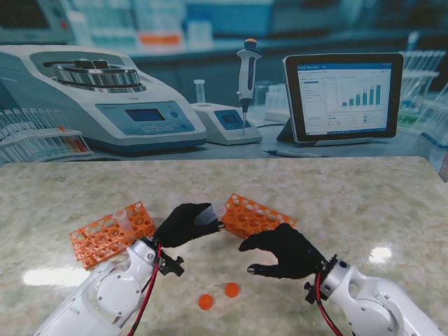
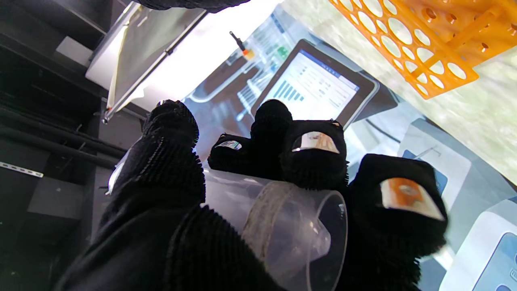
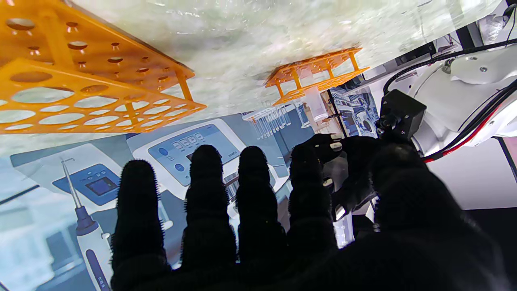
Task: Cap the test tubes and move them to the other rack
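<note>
The left robot hand (image 1: 183, 224) grips an uncapped test tube (image 1: 208, 214) at frame centre. The right robot hand (image 1: 283, 250) hangs spread and empty. The tube could slip if its cap (image 1: 232, 289) is pressed on crooked.

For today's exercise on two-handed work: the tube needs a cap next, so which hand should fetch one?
Right. The left hand already grips the open test tube, while the right hand is empty, close to the orange caps.
</note>
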